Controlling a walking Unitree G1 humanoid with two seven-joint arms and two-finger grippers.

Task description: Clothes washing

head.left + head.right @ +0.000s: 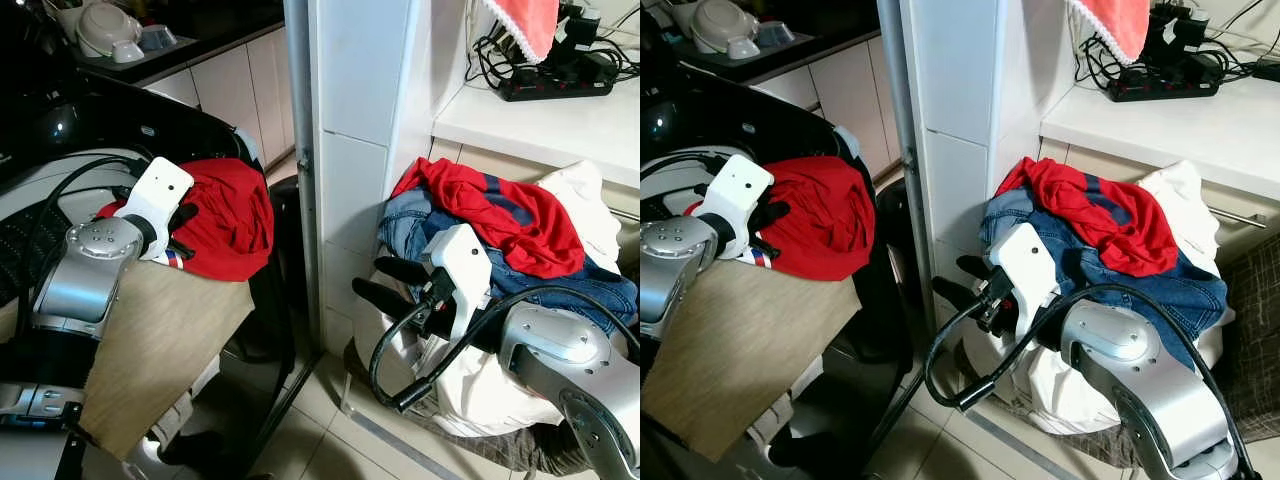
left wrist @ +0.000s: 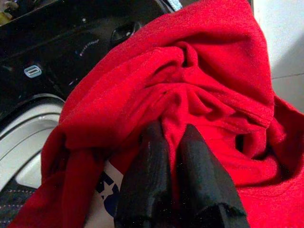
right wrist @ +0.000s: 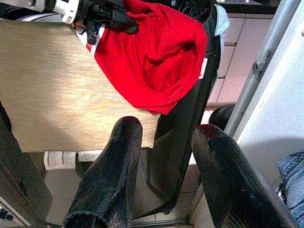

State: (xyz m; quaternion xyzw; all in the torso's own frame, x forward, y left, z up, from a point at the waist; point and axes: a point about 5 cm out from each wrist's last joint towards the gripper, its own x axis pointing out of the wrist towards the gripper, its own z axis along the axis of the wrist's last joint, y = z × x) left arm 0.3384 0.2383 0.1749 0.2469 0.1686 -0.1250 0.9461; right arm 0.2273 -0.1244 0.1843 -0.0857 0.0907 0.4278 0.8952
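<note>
The red shirt (image 2: pixel 199 90) is pinched in the left gripper (image 2: pixel 173 142) jaws (right gripper (image 3: pixel 166 161) jaws spread, held apart from the laundry pile (image 1: pixel 520 230)).

Crumpled red garment (image 1: pixel 232 215) bunched atop the washing machine (image 1: pixel 60 130), mixed clothes pile (image 1: pixel 520 240) apparently in a basket

Both arms are silver metal with rounded, domed joint housings, each dome dotted with small dark screws. Each wrist carries a flat white plastic block with rounded corners and two small holes. The left hand (image 1: pixel 182 222) and the right hand (image 1: pixel 385 285) each have two long, matte black fingers (image 3: pixel 110 178) with a rough, worn surface. Thick black cables loop along both forearms.
</note>
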